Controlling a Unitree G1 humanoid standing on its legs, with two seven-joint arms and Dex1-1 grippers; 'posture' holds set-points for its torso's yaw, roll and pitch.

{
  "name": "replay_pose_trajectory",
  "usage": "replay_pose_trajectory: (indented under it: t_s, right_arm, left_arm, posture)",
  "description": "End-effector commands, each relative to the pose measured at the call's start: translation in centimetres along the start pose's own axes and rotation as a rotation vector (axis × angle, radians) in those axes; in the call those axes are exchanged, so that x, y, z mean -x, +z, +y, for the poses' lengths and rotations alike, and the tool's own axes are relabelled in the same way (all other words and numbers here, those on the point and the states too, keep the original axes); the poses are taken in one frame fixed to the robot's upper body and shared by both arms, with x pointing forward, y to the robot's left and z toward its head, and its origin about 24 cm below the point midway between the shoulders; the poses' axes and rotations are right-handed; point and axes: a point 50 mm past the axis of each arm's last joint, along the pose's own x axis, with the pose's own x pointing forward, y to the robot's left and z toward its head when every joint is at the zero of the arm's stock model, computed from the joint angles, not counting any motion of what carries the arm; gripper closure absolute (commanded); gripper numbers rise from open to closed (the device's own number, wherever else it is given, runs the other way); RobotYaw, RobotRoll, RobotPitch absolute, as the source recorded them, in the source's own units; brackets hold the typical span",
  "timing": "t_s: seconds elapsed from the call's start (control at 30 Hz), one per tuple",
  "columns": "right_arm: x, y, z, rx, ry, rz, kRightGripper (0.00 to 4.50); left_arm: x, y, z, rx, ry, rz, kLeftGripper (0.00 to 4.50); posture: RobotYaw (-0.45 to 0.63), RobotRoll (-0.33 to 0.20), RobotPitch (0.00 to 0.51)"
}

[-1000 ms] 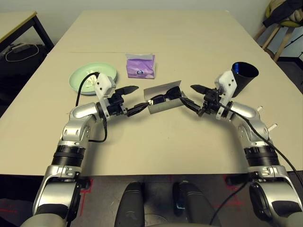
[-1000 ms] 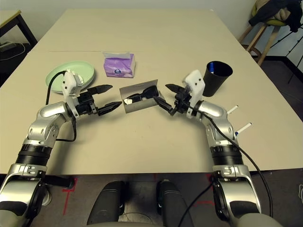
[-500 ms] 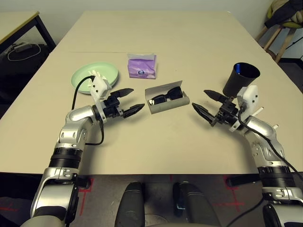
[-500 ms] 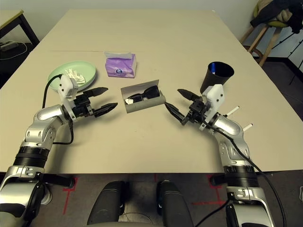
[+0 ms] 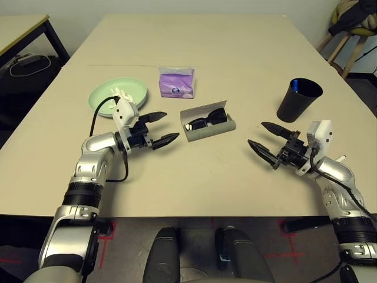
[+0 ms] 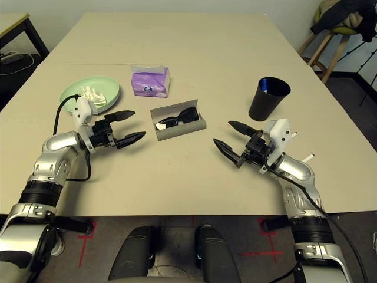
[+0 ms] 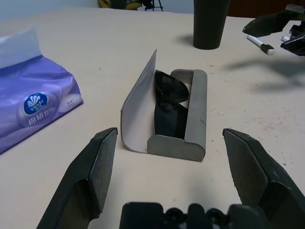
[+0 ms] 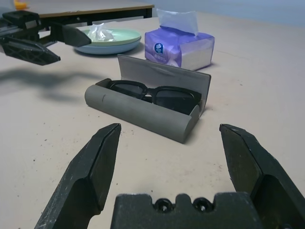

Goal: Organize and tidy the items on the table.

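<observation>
Both hands are spread and empty: the left hand (image 5: 159,128) just beside the open glasses case (image 5: 207,123), the right hand (image 5: 263,141) further off. The sunglasses (image 5: 205,119) lie inside at mid-counter (image 5: 235,53). A one-sided push on the lid could slide the case or tip the sunglasses out.

marker (image 7: 259,44) half behind right gripper (image 7: 281,28) — tissue pack (image 7: 28,100) cropped

Between my left gripper's (image 7: 169,179) wide-spread jaws, the grey glasses case (image 7: 178,124) lies open on the beige tabletop (image 7: 95,52), black sunglasses (image 7: 167,102) inside. A purple tissue pack (image 7: 33,102) sits beside it; beyond stand a black cup (image 7: 209,24) and a marker (image 7: 261,44) near my right gripper (image 7: 286,31).
</observation>
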Motion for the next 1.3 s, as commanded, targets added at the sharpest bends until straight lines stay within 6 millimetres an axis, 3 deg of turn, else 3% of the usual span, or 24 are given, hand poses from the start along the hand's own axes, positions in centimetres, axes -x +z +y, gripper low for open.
replay_pose_trajectory:
  t_s: [0.03,0.33,0.63,0.9,1.1,1.3]
  right_arm:
    - [0.6,0.2,-0.4,0.002,-0.032,-0.006,0.0]
    - [0.8,0.5,-0.9,0.021,-0.04,-0.006,0.0]
    - [0.9,0.4,-0.9,0.018,-0.06,-0.004,0.0]
    - [0.8,0.7,-0.8,0.02,-0.07,-0.011,0.0]
    - [1.1,1.0,-0.7,0.027,-0.08,-0.004,0.0]
    - [1.0,1.4,-0.7,0.032,-0.09,-0.004,0.0]
  left_arm:
    - [-0.4,-0.1,0.0,0.035,-0.03,0.001,1.02]
    - [-1.2,-0.8,0.7,-0.017,0.001,0.029,4.48]
    - [-3.0,-1.4,2.4,0.018,0.172,0.119,4.48]
    - [-5.8,-0.5,3.2,0.061,0.254,0.132,4.48]
    - [-7.1,-0.3,2.6,0.054,0.19,0.132,4.48]
    - [-7.0,-1.6,0.8,0.038,-0.018,0.218,4.48]
  posture:
    - [0.16,0.0,0.079]
    - [0.14,0.0,0.077]
    - [0.13,0.0,0.079]
    - [0.11,0.0,0.081]
    - [0.09,0.0,0.082]
    - [0.08,0.0,0.079]
